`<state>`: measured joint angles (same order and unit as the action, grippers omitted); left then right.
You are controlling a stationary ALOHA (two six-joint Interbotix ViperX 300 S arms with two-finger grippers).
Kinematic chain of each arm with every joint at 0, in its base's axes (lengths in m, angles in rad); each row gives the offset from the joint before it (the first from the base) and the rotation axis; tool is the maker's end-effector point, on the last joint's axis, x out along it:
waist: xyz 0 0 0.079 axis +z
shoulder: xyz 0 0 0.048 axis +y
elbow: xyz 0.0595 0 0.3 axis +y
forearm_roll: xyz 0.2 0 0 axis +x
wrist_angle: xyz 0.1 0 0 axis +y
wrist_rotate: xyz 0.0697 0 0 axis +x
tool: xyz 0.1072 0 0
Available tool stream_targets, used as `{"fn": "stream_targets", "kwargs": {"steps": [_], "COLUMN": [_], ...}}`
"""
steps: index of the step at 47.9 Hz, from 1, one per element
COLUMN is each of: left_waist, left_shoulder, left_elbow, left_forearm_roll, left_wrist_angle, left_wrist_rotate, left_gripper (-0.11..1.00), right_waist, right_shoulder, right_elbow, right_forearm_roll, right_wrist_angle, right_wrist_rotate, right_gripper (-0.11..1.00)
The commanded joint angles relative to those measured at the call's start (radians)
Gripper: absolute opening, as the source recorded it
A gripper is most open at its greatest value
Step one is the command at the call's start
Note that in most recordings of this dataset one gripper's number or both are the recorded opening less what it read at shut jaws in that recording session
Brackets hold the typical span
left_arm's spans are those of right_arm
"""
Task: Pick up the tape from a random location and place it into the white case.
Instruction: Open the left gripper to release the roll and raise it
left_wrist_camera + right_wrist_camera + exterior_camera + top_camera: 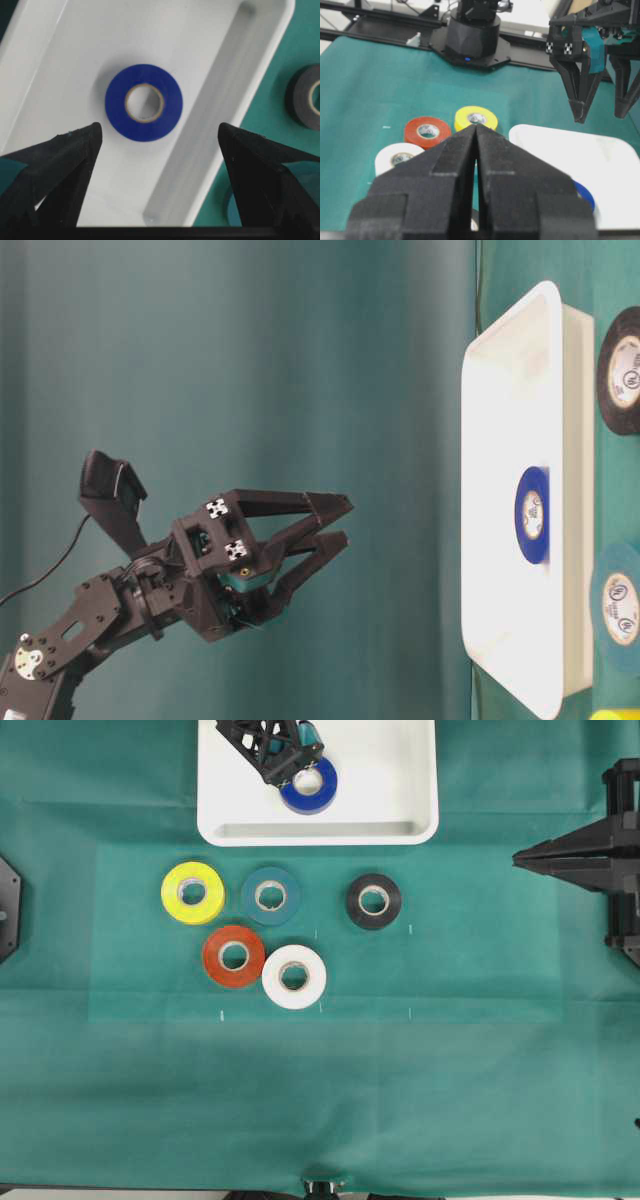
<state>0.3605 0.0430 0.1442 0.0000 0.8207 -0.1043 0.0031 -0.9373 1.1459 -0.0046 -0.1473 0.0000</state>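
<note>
The left end effector point(159, 145) is hovering wide open and empty above the tape point(144, 102), which is lying flat in the white case point(250, 75). The right end effector point(476, 131) is sitting fully closed, holding nothing.

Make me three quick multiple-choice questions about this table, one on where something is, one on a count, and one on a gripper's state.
1. Where is the blue tape?
A. in the white tray
B. on the green cloth
C. in the left gripper

2. How many rolls lie on the cloth?
A. three
B. five
C. seven

3. How are the left gripper's jaws?
A. shut on the tape
B. shut, empty
C. open, empty

Answers: 1 A, it lies flat on the tray floor. 2 B, yellow, teal, black, red, white. 3 C, the fingers stand wide apart above the roll.
</note>
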Motion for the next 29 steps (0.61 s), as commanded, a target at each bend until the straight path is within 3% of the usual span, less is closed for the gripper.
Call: {"fn": "stream_targets", "kwargs": {"steps": [1,29], "left_waist": [-0.002,-0.003], "left_shoulder": [-0.044,-0.051], "left_elbow": [-0.012,-0.009], "left_forearm_roll": [-0.002,-0.002], "left_wrist_angle": [-0.002,-0.002], "left_wrist_rotate": [0.000,0.000], "left_gripper": [0.90,0.90], "right_waist": [0.000,0.000], "right_shoulder": [0.003,0.003], "right_elbow": [-0.029,-0.031], "right_forearm_roll": [-0.002,0.000], "right_wrist_angle": [-0.002,-0.002], "right_wrist_rotate": [0.002,0.002], "right_gripper": [0.00,0.00]}}
